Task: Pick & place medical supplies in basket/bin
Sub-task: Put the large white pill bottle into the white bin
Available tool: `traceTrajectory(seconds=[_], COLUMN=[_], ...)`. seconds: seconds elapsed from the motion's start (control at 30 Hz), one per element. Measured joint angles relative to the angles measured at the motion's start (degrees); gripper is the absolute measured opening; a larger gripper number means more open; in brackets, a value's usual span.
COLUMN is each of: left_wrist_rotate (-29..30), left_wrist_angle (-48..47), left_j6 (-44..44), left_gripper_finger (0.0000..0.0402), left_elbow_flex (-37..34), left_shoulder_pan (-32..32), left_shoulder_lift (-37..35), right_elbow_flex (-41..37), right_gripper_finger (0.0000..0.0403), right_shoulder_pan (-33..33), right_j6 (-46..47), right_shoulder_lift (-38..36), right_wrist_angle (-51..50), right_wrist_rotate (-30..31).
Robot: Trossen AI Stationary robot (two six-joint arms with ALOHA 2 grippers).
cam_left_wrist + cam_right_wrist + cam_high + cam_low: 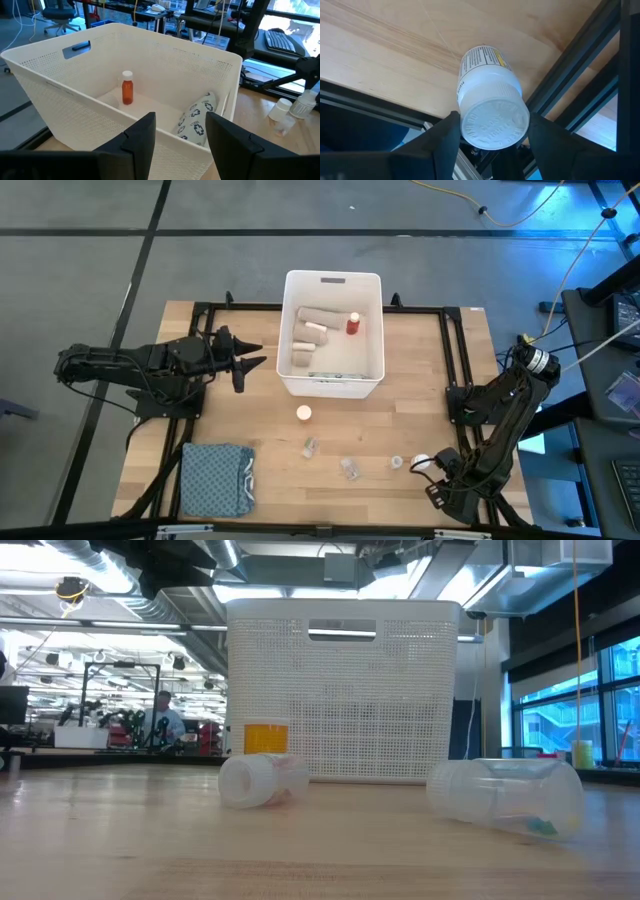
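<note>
While several supplies sit in tub [290,330] | right gripper [492,132] part open over bottle | left gripper [180,135] apart, empty | vials [350,468] left at lower centre

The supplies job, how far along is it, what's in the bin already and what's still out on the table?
Done: the white bin already holds beige bandage rolls and an orange pill bottle. In hand: nothing yet; the right gripper, at the table's near right edge, is part open over a white pill bottle. Left: another white bottle and several clear vials lie on the table. The left gripper hangs open beside the bin.
</note>
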State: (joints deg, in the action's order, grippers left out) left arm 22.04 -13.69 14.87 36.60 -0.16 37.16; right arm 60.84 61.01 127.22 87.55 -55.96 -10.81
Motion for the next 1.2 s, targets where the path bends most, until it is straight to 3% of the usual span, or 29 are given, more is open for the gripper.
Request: traceTrajectory(seconds=[0.8, 1.2], left_wrist_rotate=[0.00, 0.00], left_wrist_angle=[-0.26, -0.26], left_j6=[-0.01, 0.01], left_gripper_finger=[0.0166, 0.0166], left_elbow_flex=[0.00, 0.00], left_shoulder_pan=[0.02, 0.02], left_shoulder_lift=[0.01, 0.01], right_elbow_flex=[-0.04, -0.13], right_gripper_finger=[0.0220, 0.0267], right_shoulder_pan=[0.00, -0.01], right_j6=[-1.66, -3.20], right_shoulder_lift=[0.11, 0.20], right_wrist_angle=[0.98, 1.45], right_wrist_rotate=[-0.55, -0.62])
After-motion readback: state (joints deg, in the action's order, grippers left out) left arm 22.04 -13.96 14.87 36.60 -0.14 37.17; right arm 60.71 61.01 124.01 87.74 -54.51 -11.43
